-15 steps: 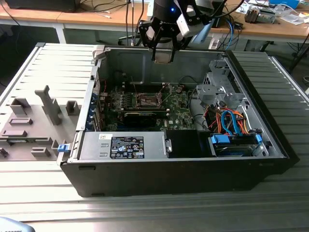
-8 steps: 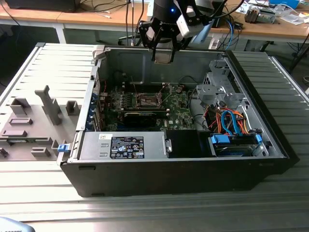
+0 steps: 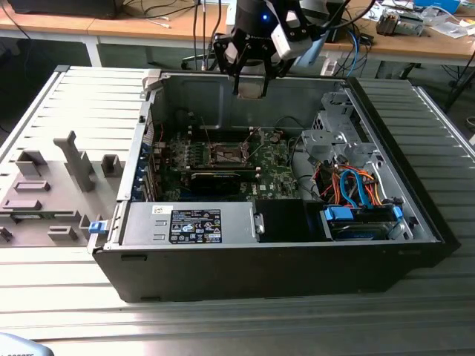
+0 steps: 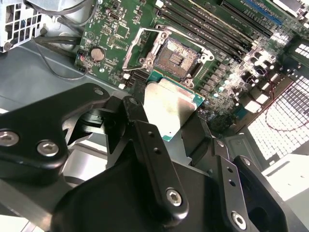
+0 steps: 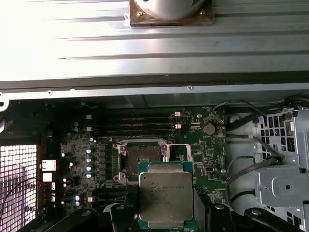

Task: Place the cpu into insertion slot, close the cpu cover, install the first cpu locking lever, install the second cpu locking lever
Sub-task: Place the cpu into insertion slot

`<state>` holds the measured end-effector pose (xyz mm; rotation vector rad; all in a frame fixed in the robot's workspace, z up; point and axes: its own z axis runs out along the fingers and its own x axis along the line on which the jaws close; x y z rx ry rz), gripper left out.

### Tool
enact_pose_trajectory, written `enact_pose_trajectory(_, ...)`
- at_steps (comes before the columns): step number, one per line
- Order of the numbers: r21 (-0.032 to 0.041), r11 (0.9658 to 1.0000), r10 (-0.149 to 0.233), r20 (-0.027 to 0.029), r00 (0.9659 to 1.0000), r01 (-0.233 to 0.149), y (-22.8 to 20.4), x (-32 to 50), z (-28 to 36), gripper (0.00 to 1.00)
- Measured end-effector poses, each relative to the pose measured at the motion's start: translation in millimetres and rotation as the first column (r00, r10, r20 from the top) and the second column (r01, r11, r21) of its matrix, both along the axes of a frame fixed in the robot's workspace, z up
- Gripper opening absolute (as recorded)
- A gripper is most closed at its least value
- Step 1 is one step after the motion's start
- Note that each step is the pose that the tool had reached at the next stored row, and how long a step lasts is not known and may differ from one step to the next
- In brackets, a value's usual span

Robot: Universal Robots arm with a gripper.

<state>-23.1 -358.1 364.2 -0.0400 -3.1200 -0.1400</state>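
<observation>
My gripper (image 3: 251, 87) hangs above the circuit board in the open computer case, shut on the cpu (image 5: 165, 195). The cpu is a square chip with a pale silver face and a green edge, held flat between my black fingers (image 4: 145, 140). Below it on the green circuit board lies the insertion slot (image 5: 143, 157), a square socket with a dark centre and metal rim, bare inside. In the second wrist view the insertion slot (image 4: 181, 55) sits just beyond the chip's far edge. The cpu cover (image 4: 130, 58) looks swung open beside it, with thin wire levers raised.
The black case (image 3: 267, 274) lies open on a ribbed metal table. A long black card (image 3: 215, 178) crosses the board in front of the socket. A drive cage (image 3: 334, 137) and blue cables (image 3: 356, 185) fill the exterior view's right. Grey fixtures (image 3: 74, 159) stand at its left.
</observation>
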Motion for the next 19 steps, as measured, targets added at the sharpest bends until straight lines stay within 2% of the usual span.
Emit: enact_pose_trajectory(19,0.0,1.0,0.0,0.0,1.0,0.0,0.0,0.0,-6.0,0.54)
